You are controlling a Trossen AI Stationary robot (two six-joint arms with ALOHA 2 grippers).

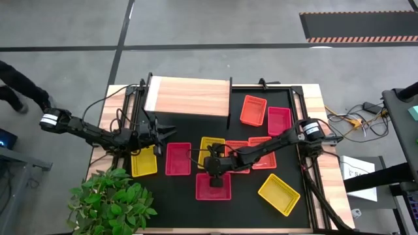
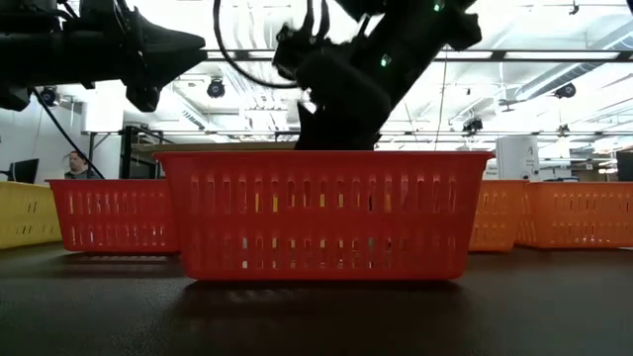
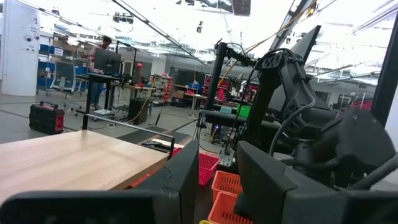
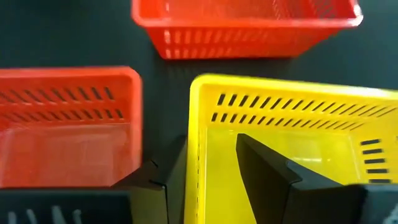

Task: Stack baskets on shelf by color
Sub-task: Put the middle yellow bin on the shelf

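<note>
Several baskets lie on the black mat. In the high view a yellow basket (image 1: 212, 150) sits in the middle, with a red one (image 1: 213, 186) just nearer and a pink one (image 1: 177, 158) to its left. The wooden shelf (image 1: 189, 96) stands at the far edge with nothing on it. My right gripper (image 1: 214, 163) is open and points down over the yellow basket (image 4: 286, 124), with its fingers on either side of one side wall. My left gripper (image 1: 166, 130) is open and hovers level near the shelf's near-left corner, touching nothing. My right gripper comes from above with one finger (image 4: 168, 180) outside and one finger (image 4: 267, 168) inside the yellow basket's side wall (image 4: 196, 143). The outer finger lies close to the wall, but I cannot tell whether it touches. The basket rests flat on the mat.
Orange baskets (image 1: 237, 156) (image 1: 261, 152) overlap right of the yellow one. An orange basket (image 1: 253, 109) and a pink one (image 1: 279, 121) sit far right. Yellow baskets lie at near right (image 1: 279, 194) and left (image 1: 144, 161). A green plant (image 1: 111, 199) stands at the near-left corner.
</note>
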